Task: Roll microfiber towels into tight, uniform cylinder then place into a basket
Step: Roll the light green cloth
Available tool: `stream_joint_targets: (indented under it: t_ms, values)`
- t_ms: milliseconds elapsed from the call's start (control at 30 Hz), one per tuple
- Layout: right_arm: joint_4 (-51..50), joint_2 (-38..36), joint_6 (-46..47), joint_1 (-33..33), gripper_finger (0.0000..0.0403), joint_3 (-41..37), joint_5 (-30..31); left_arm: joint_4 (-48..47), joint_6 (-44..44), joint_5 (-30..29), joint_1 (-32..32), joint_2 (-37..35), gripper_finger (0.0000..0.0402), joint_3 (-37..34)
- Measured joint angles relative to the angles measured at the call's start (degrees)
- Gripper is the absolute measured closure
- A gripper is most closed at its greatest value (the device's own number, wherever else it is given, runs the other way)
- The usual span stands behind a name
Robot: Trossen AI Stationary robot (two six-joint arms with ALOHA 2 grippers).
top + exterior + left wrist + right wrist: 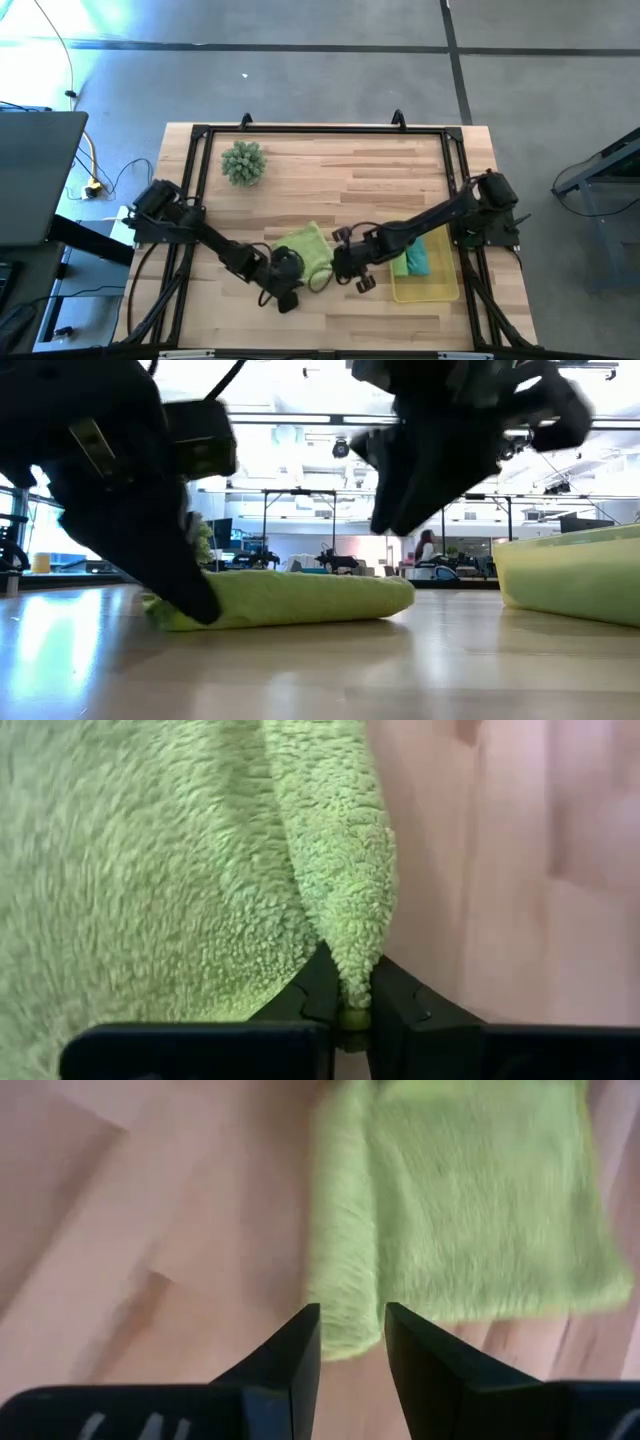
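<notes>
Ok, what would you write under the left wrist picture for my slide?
Left gripper pinching the folded edge of a lime green towel on the wooden table.

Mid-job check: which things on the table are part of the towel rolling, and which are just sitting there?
In the job:
- lime green towel, edge pinched in the left pincer
- right pincer, open over that towel's corner
- yellow basket holding a green towel and a teal towel

Lying about:
- spiky green ball

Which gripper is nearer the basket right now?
Right. The right gripper hovers just beside the basket, over the lime towel. The left gripper, pinching that towel's edge, sits beyond it.
</notes>
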Motion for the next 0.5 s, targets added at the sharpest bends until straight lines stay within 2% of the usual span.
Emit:
stream_joint_targets:
  t_ms: [200, 333, 433, 500]
  values:
    - [7.0, -0.7, -10.1, 4.3, 0.0295, -1.1, 1.0, 16.2, -13.3, 4.3, 0.1, -1.9, 0.0393, -10.2]
    - [20.1, -0.4, -12.7, 5.6, 0.0295, -7.4, 4.3, 17.6, -18.1, 5.1, 0.1, -2.3, 0.0394, -11.7]
    - [27.8, -0.4, -12.7, 4.6, 0.0295, -11.8, 7.9, 17.7, -18.2, 5.6, 0.2, -2.3, 0.0394, -11.5]
    - [31.3, -0.4, -13.2, 3.6, 0.0294, -14.2, 7.0, 17.3, -18.2, 6.4, 0.8, -2.3, 0.0395, -11.2]
